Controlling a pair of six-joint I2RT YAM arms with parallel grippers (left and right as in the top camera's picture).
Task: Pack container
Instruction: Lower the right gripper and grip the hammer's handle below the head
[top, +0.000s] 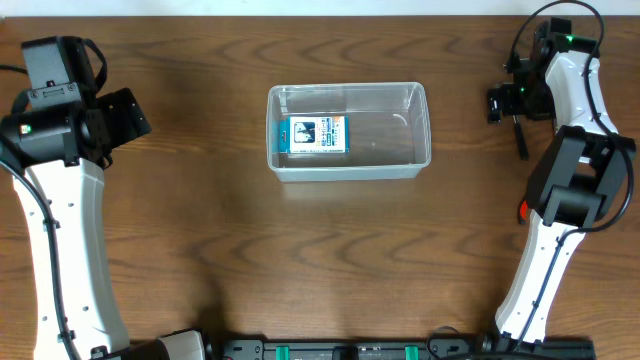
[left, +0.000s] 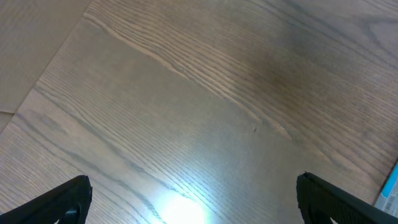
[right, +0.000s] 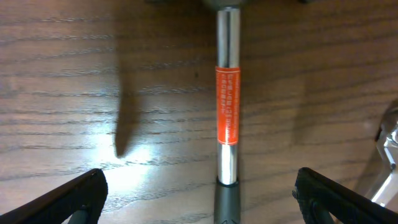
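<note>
The container (top: 347, 88), a clear plastic bin, stands at the middle of the table with a small blue-and-white box (top: 315, 135) lying in its left half. A hand tool (right: 227, 106) with a chrome shaft, an orange label and a dark handle lies on the wood at the far right (top: 520, 137). My right gripper (right: 200, 180) hovers over it, open, one finger (right: 81, 196) on each side of the handle and apart from it. My left gripper (left: 194, 186) is open over bare wood at the far left (top: 135, 115), holding nothing.
A clear, shiny object shows at the right border of the right wrist view. A blue-and-white sliver (left: 390, 186) shows at the right edge of the left wrist view. The table (top: 200, 230) is dark wood.
</note>
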